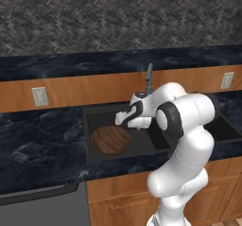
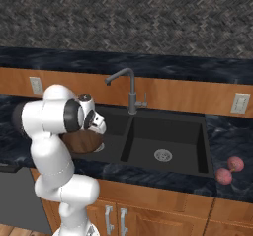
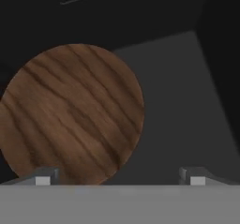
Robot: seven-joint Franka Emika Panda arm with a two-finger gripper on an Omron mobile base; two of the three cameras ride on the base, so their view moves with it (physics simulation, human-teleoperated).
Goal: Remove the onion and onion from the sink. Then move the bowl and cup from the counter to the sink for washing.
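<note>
The bowl (image 1: 110, 139) sits in the left basin of the sink (image 1: 90, 126), centre-left of the left base view. In the right base view, the faucet (image 2: 129, 89) stands behind the divider at centre frame, a drain (image 2: 162, 155) lies in the right basin, and two onions (image 2: 230, 170) rest side by side on the counter (image 2: 232, 131), lower right.

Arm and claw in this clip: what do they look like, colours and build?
The arm has glossy white rounded segments with dark, near-black rings at the joints. The claw is two small grey finger tips with pale square pads. No cables or markings can be made out.
</note>
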